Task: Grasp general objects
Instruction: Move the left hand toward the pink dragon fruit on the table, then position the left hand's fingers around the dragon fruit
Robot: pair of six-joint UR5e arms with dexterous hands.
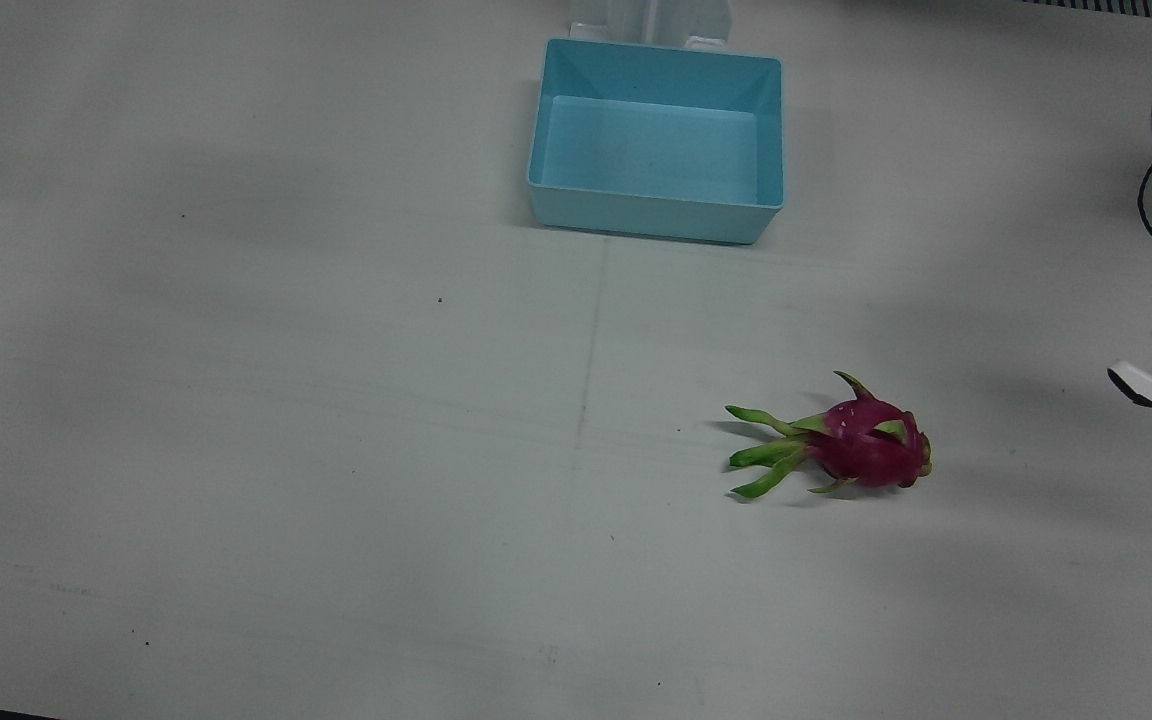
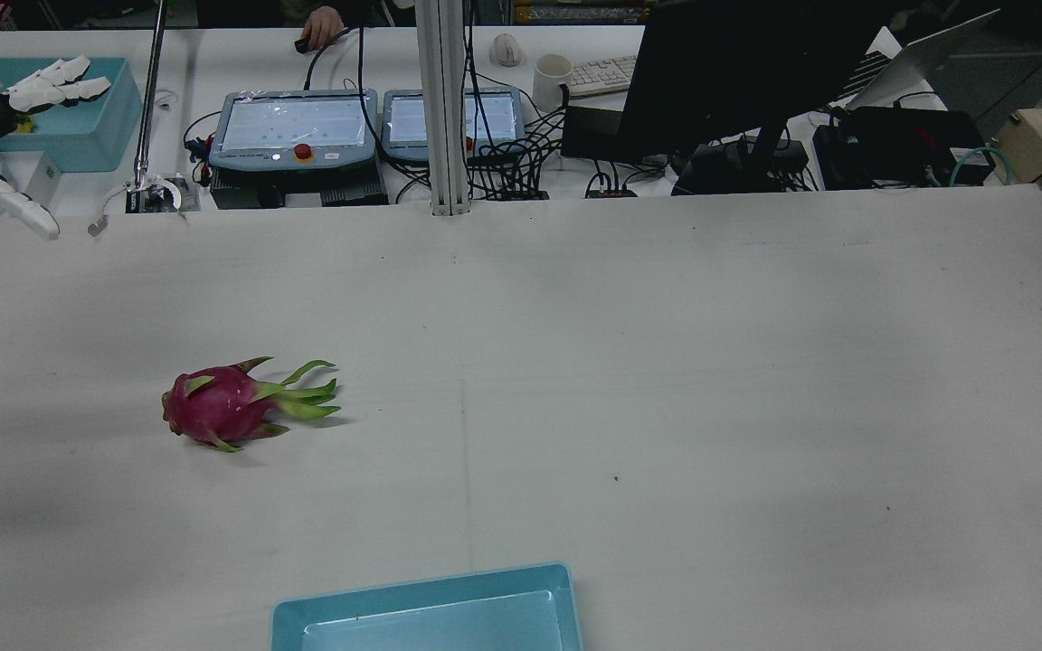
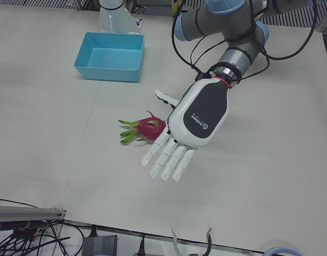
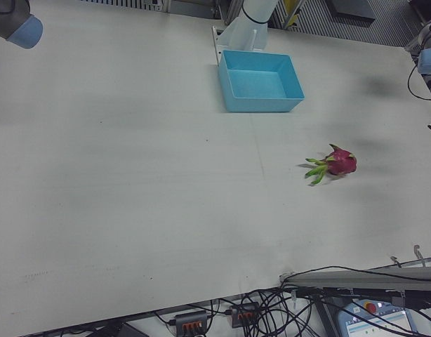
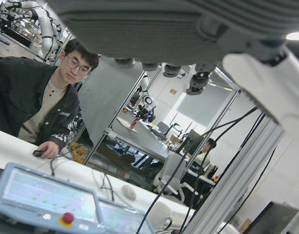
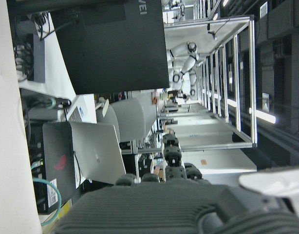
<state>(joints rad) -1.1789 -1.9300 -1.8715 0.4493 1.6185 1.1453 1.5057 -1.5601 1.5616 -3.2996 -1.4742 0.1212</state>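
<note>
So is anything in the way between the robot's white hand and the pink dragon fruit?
No, nothing visible. The left hand hangs open above the table, beside the dragon fruit, with only bare tabletop around the fruit. The blue bin sits well away.

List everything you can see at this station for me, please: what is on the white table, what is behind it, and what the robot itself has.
Dragon fruit: one, magenta with green leaves, lying on the table on the left arm's side.
Bins: two, light blue, one empty, near the pedestals, the other on the desk beyond the table.
Table: one, white.
Control tablets: two, grey, on the desk beyond the table.
Monitor: one, black, same desk.
Mug: one, white, beside a keyboard.
Left hand: one, white and black, open, above the table beside the fruit.
Right hand: one, barely visible.
</note>
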